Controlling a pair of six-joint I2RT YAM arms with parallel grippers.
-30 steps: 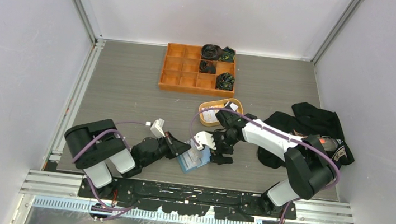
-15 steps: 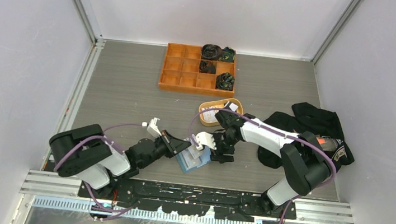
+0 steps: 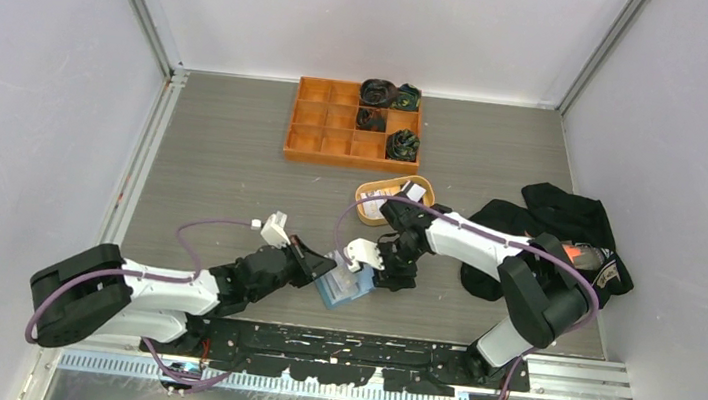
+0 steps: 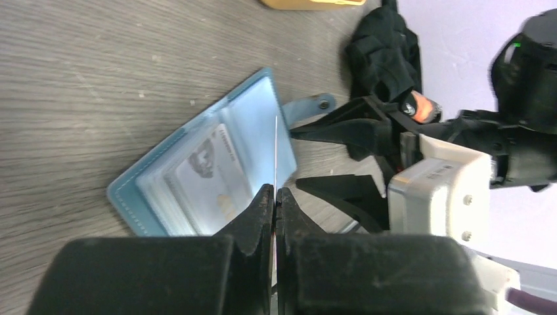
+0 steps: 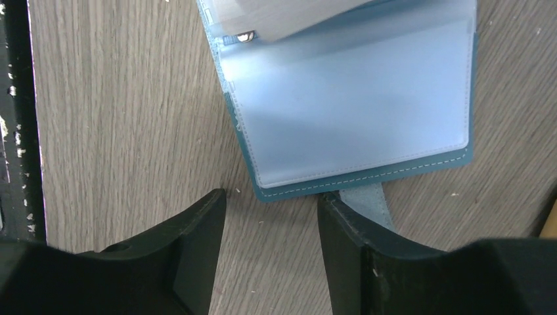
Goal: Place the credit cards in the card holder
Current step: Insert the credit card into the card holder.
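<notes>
Card holder [image 4: 207,164] lies open, left gripper [image 4: 274,191] pinching a card [image 4: 275,151] edge-on at its edge, right gripper [image 5: 270,197] spread beside.

Open blue card holder [image 4: 259,108], grey card [image 4: 213,167] in slot, second card [image 4: 275,147] edge-on above

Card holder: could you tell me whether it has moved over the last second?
No; the card holder stays the same way off the oval tan dish.

Left pincer [image 4: 274,192] tight together, right pincer [image 5: 270,197] wide apart.
</notes>
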